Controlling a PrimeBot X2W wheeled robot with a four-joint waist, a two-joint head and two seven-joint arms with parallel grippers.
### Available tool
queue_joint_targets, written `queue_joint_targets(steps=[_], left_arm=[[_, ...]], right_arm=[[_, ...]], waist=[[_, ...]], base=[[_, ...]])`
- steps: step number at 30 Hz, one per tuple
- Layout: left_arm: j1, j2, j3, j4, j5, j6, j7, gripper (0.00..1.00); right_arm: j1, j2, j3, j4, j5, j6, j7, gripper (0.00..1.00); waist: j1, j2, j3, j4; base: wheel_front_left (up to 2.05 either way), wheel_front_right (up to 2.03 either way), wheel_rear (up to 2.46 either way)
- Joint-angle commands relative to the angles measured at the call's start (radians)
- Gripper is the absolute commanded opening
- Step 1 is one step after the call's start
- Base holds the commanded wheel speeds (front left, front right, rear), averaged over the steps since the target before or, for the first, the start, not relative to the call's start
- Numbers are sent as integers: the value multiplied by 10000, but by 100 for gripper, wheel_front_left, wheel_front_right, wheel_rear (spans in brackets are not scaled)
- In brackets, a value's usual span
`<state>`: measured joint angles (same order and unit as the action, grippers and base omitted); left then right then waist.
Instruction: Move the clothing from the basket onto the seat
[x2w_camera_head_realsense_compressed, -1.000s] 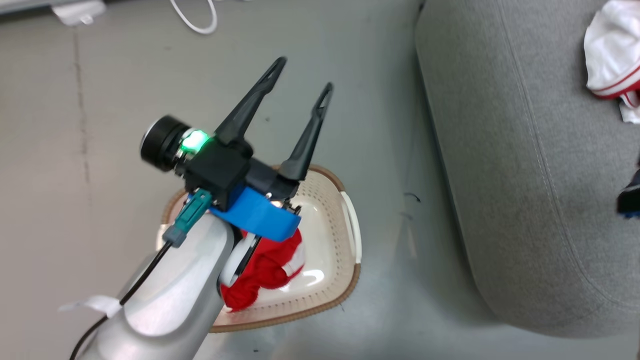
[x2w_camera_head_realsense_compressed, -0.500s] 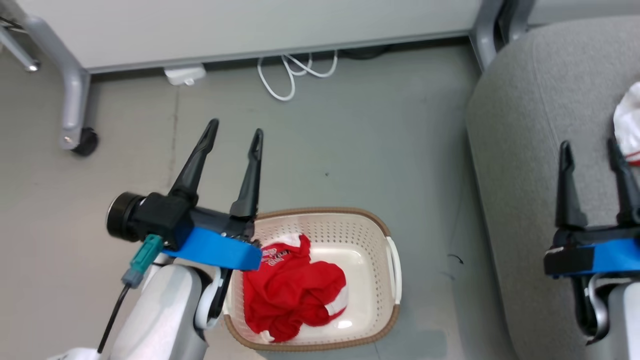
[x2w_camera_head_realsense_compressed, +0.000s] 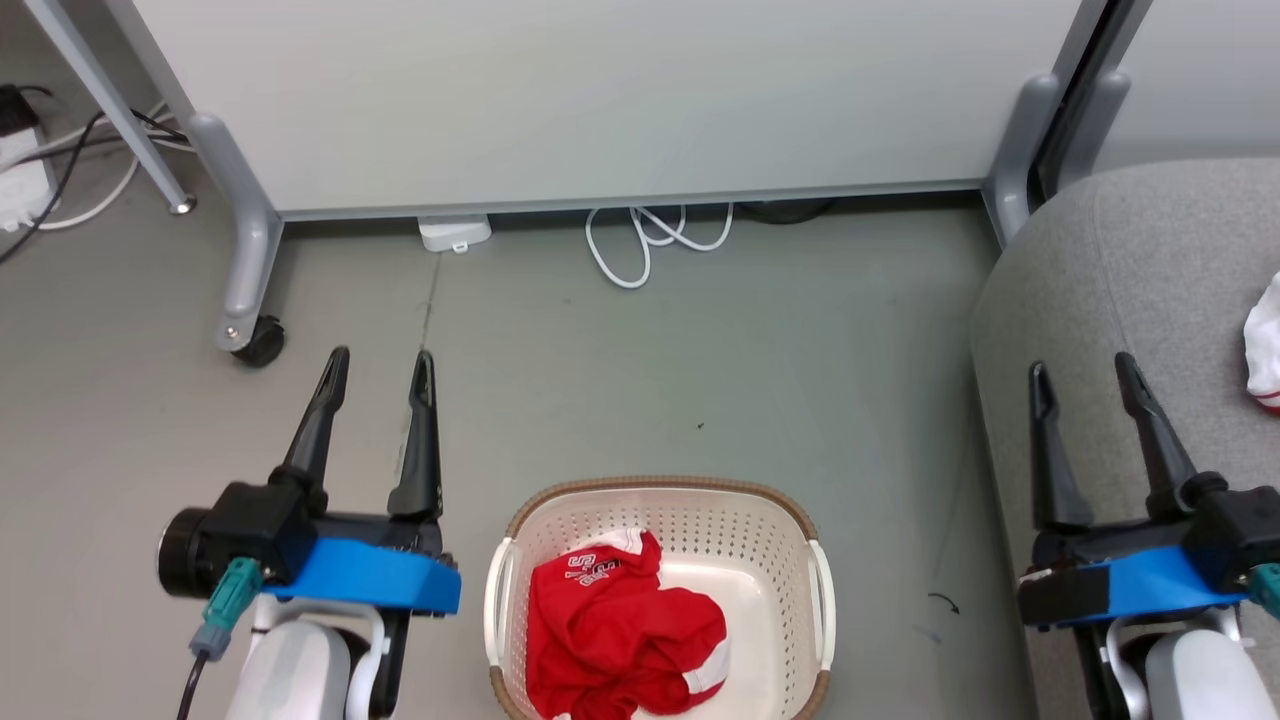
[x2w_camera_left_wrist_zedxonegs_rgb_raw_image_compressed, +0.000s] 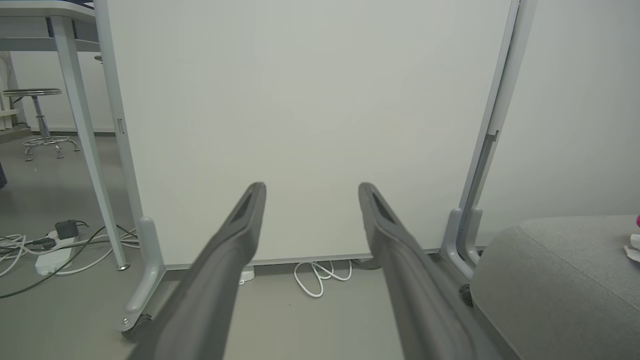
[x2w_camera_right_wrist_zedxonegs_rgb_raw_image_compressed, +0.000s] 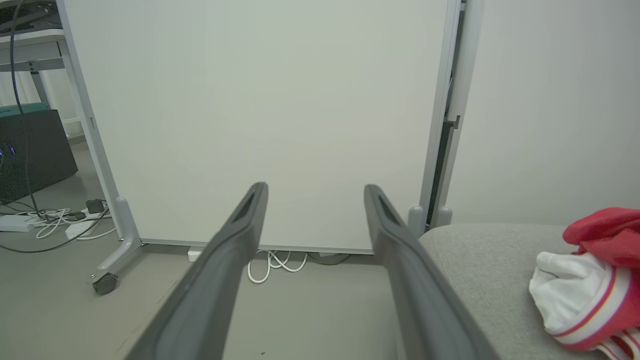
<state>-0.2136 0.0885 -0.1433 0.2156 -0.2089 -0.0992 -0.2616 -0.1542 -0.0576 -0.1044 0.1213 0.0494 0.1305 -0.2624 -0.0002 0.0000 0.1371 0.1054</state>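
Note:
A red garment (x2w_camera_head_realsense_compressed: 615, 635) with white lettering and trim lies bunched in the cream basket (x2w_camera_head_realsense_compressed: 760, 525) at the bottom centre of the head view. The grey seat (x2w_camera_head_realsense_compressed: 1120, 280) fills the right side, and more clothing (x2w_camera_right_wrist_zedxonegs_rgb_raw_image_compressed: 595, 277), red and white, rests on it. My left gripper (x2w_camera_head_realsense_compressed: 380, 362) hovers open over the floor to the left of the basket, nothing between its fingers. Over the seat's near edge, my right gripper (x2w_camera_head_realsense_compressed: 1082, 368) stands open and empty too. Both wrist views look along open fingers, the left gripper (x2w_camera_left_wrist_zedxonegs_rgb_raw_image_compressed: 311, 189) and the right gripper (x2w_camera_right_wrist_zedxonegs_rgb_raw_image_compressed: 315, 189), toward the white panel.
A white partition panel (x2w_camera_head_realsense_compressed: 600, 90) on grey castor legs (x2w_camera_head_realsense_compressed: 245, 290) stands behind the floor area. White cables (x2w_camera_head_realsense_compressed: 655, 235) and a small adapter (x2w_camera_head_realsense_compressed: 455, 232) lie at its foot. More cables and a power strip (x2w_camera_left_wrist_zedxonegs_rgb_raw_image_compressed: 47, 255) lie at far left.
The head view swung and rose, so the partition now shows and the basket sits at the bottom centre. The left arm stands level beside the basket; the right gripper came into view.

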Motion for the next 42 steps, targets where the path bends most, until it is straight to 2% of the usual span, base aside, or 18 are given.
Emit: queue_joint_targets(steps=[1,21,42], left_arm=[[231,-45,139,-7,101,-69,-49,100],[952,-319,769,-84,499,-305,-51,100],[595,-370,566,34,583,-312,-49,100]], right_arm=[[204,38,126,-79,-35,5,-39,100],[1095,74,757,-66,518,5,-39,100],[888,76,810,-107,668,5,-39,100]], waist=[[2,0,-152,33],[2,0,-735,121],[2,0,-425,34]], base=[[0,0,0],[0,0,0],[0,0,0]])
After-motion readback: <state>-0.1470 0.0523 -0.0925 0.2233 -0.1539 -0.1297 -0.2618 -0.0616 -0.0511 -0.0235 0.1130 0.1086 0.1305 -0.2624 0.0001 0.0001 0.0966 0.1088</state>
